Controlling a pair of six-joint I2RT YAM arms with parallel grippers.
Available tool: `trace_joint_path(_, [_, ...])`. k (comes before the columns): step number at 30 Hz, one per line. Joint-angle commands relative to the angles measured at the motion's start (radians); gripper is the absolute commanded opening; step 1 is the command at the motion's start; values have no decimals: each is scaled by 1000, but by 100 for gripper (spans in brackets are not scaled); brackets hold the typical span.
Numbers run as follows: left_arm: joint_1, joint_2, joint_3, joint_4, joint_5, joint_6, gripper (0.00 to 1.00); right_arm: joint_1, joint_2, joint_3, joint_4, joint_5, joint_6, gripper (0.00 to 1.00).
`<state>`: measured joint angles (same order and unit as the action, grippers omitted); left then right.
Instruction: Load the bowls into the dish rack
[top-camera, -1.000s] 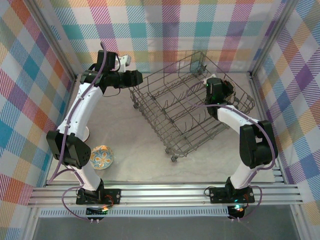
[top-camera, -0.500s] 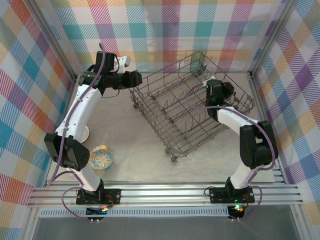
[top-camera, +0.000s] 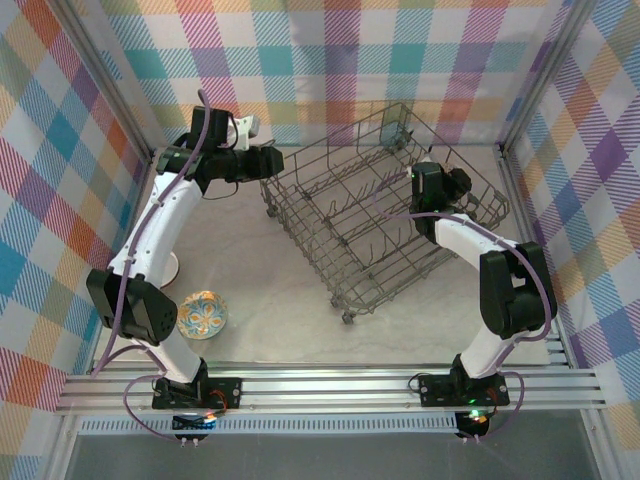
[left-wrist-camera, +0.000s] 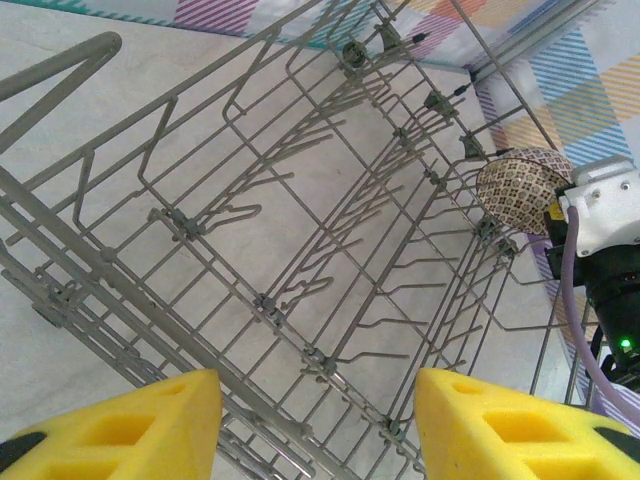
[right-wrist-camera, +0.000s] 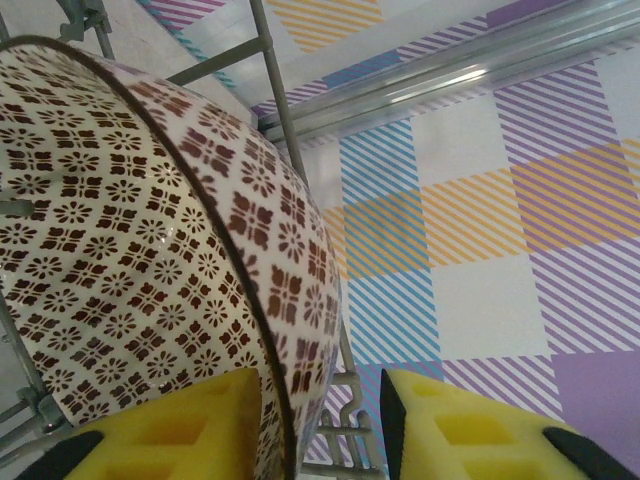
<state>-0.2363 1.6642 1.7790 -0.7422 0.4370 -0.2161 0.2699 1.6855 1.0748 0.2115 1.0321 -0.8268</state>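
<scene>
The brown-patterned bowl (left-wrist-camera: 520, 190) stands on edge at the 3 o'clock wall of the dish rack (top-camera: 330, 230). The right gripper (right-wrist-camera: 315, 390) has its pads apart around the rim, the outer one clear of it; if it pulls out at an angle, the inner pad may hook the rim and tip the bowl out. The left gripper (left-wrist-camera: 315, 400) hangs spread and empty over the rack's 10 o'clock corner, and a floral bowl (top-camera: 201, 314) waits on the table (top-camera: 290, 320) at 8 o'clock. Whether the patterned bowl's foot sits between tines is cut off, so I cannot tell.
</scene>
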Motion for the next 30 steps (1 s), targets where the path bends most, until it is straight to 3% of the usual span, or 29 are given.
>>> trace_joint_path(1, [19, -46, -15, 31, 13, -5, 54, 0, -32, 19, -25, 29, 52, 38])
trace_joint_path(11, [18, -62, -34, 40, 8, -14, 54, 0, -19, 20, -60, 30, 101, 48])
trace_joint_path(30, [18, -83, -64, 50, 3, -42, 54, 0, 18, 41, -169, 6, 214, 57])
